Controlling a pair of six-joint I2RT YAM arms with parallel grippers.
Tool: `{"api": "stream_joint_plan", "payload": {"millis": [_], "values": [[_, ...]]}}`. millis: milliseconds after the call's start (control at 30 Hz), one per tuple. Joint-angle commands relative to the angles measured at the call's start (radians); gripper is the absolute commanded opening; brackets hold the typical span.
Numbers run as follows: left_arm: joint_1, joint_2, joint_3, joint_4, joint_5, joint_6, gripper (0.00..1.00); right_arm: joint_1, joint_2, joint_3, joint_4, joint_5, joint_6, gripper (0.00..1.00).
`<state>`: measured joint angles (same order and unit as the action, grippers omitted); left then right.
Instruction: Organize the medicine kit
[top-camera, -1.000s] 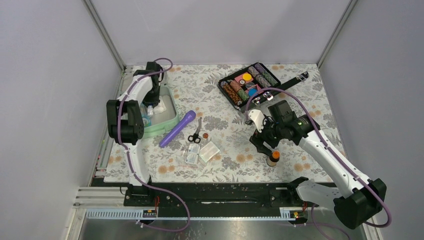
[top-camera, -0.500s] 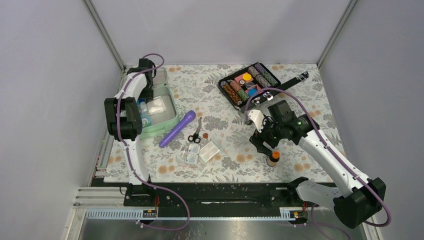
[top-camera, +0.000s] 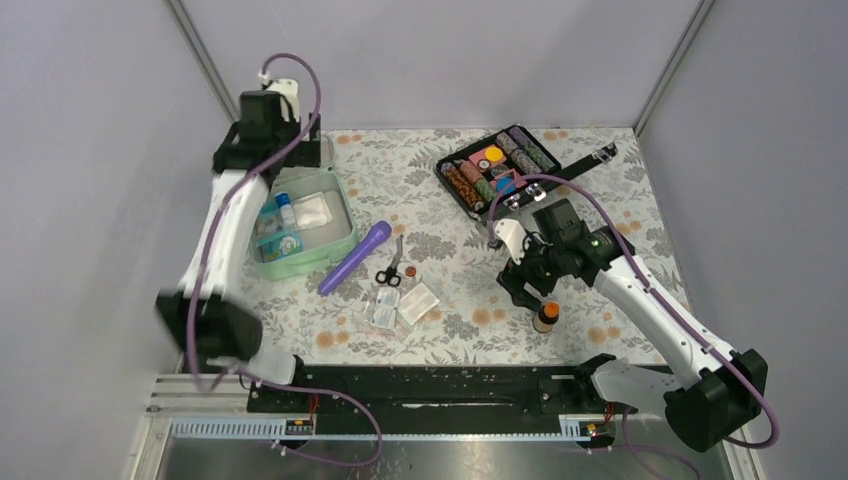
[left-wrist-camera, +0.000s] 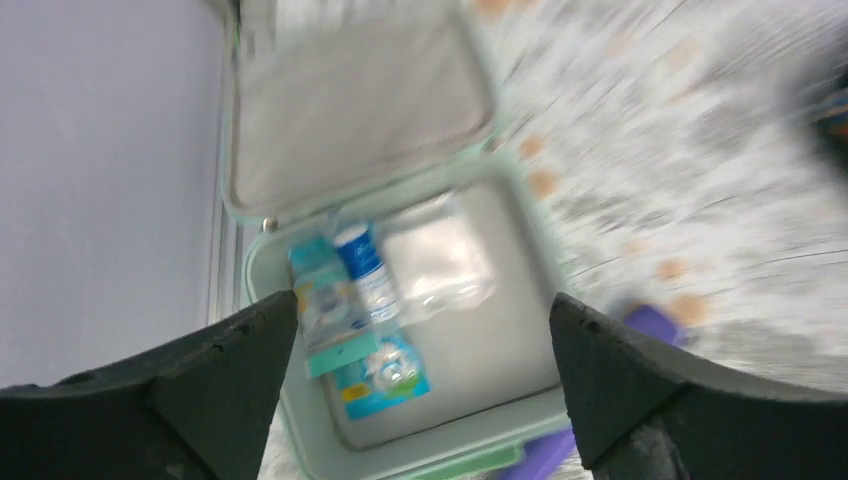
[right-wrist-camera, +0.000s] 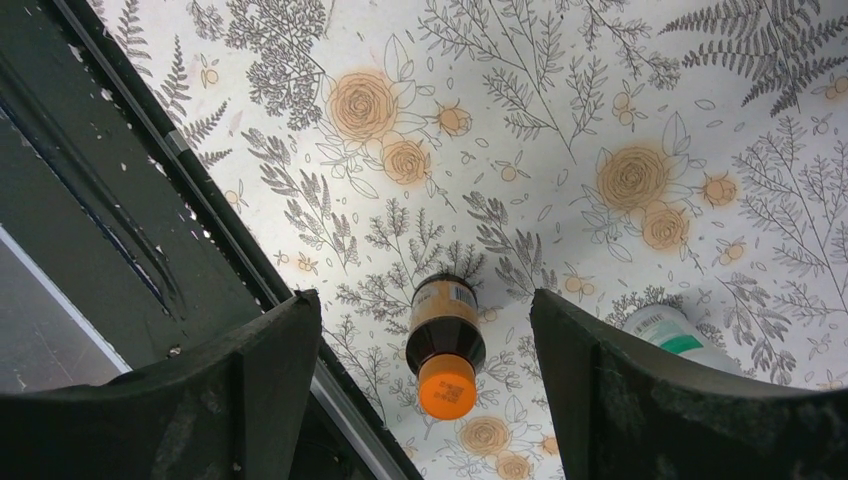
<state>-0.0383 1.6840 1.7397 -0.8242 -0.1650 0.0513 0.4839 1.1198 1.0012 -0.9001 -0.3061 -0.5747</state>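
Black plastic, the left jaws stand spread and empty above the medicine kit (left-wrist-camera: 490, 350). Its mint box lies open beneath them, with the lid (left-wrist-camera: 350, 110) folded back beside the grey wall (left-wrist-camera: 100, 150). Packets and a small bottle crowd the side nearest the left finger. Likewise released, the right jaws bracket an amber, orange-capped bottle (right-wrist-camera: 445, 335) without touching it. Around it spreads the floral-printed bench (right-wrist-camera: 560, 90). A dark edge rail (right-wrist-camera: 110, 200) runs just beyond one finger.
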Motion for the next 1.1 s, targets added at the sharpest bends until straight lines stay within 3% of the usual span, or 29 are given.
{"api": "stream_joint_plan", "payload": {"millis": [0, 67, 233, 367, 467, 567, 667, 767, 833, 867, 1067], "values": [[-0.038, -0.444, -0.359, 0.439, 0.077, -0.004, 0.99, -0.007, 0.028, 0.063, -0.003, -0.066, 0.017, 0.83], [-0.038, -0.491, -0.47, 0.482, 0.051, -0.08, 0.99, -0.007, 0.037, 0.078, -0.005, -0.073, 0.016, 0.83], [-0.04, -0.387, -0.483, 0.177, 0.156, -0.256, 0.99, -0.007, 0.027, 0.082, -0.006, -0.054, 0.016, 0.83], [-0.04, -0.4, -0.609, 0.195, 0.027, -0.284, 0.97, -0.007, 0.007, 0.052, -0.007, -0.057, 0.016, 0.83], [-0.03, -0.332, -0.577, 0.23, -0.034, -0.217, 0.84, -0.007, -0.003, 0.033, -0.006, -0.059, 0.023, 0.83], [-0.015, -0.214, -0.503, 0.245, -0.104, -0.151, 0.51, -0.007, -0.008, 0.025, -0.005, -0.059, 0.022, 0.83], [0.032, -0.084, -0.39, 0.205, -0.13, -0.146, 0.41, -0.007, -0.017, 0.022, -0.006, -0.044, 0.015, 0.83], [0.076, 0.021, -0.29, 0.184, -0.119, -0.151, 0.24, -0.007, -0.029, 0.009, -0.006, -0.028, 0.001, 0.83], [0.088, 0.075, -0.239, 0.189, -0.129, -0.139, 0.05, -0.007, -0.036, -0.001, -0.005, -0.02, -0.002, 0.84], [0.093, 0.102, -0.21, 0.188, -0.136, -0.134, 0.0, -0.007, -0.039, -0.004, -0.005, -0.016, -0.002, 0.83], [0.14, 0.254, -0.064, 0.156, -0.161, -0.104, 0.0, -0.014, -0.046, -0.007, -0.005, 0.002, -0.004, 0.84]]}}
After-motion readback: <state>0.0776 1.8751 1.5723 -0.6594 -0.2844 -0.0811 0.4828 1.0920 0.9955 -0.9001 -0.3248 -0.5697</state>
